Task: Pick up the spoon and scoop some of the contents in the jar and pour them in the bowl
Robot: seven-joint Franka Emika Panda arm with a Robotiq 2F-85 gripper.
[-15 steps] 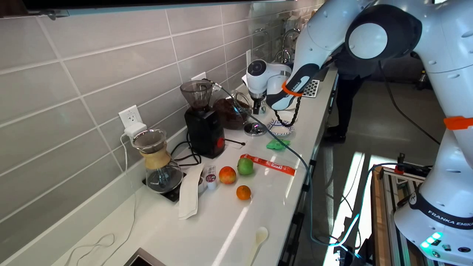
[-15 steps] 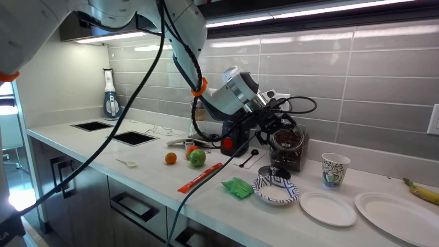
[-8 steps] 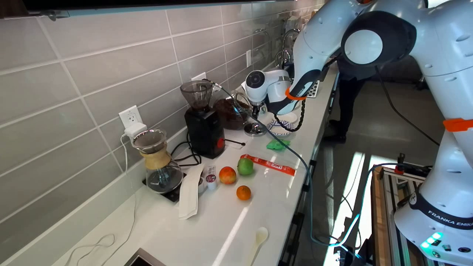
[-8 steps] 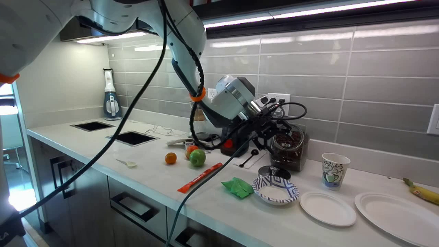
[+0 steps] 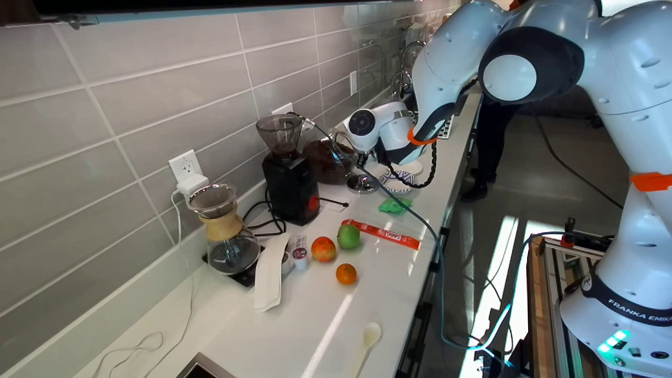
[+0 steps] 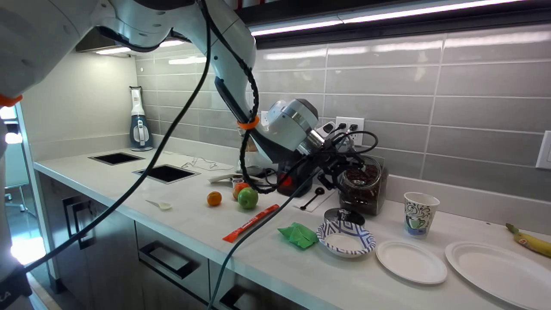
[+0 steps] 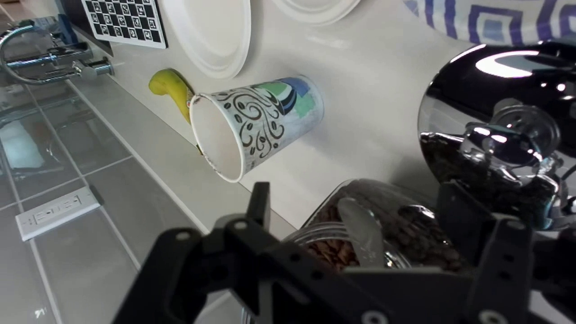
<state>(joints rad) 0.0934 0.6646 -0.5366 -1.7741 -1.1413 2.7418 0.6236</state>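
1. We see the jar [image 6: 366, 200] as clear glass, boxy in the body and round at the mouth, standing close to the countertop's [image 6: 185, 219] back edge; its contents [image 7: 333, 252] are coarse, dark brown bits.
2. At its mouth, in the wrist view, we find a spoon-like utensil [image 7: 361, 227]: pale, smooth, faintly glossy, flat and round-tipped. Its lower end is hidden behind the gripper [image 7: 355, 198], so we cannot tell its whole shape.
3. Its long axis slants slightly across the jar's rim, in the gap between the fingers [image 7: 259, 204], with the round tip pointing away from the gripper's palm.
4. Those fingers, dark and blocky, stand spread wide; we see clear space on either side of the utensil.
5. The bowl [image 6: 345, 242] is upright, shallow and round, plain white at the bottom with a blue geometric pattern around its wall; we place it between the jar and the countertop's front edge.
6. Just beside it we see a mirror-bright round disc [image 5: 361, 183] and a crumpled green packet [image 6: 300, 235].
7. Near the front edge a cream spoon [image 5: 370, 336] lies flat, its long axis roughly along that edge, its scoop end toward the orange [image 5: 346, 273].
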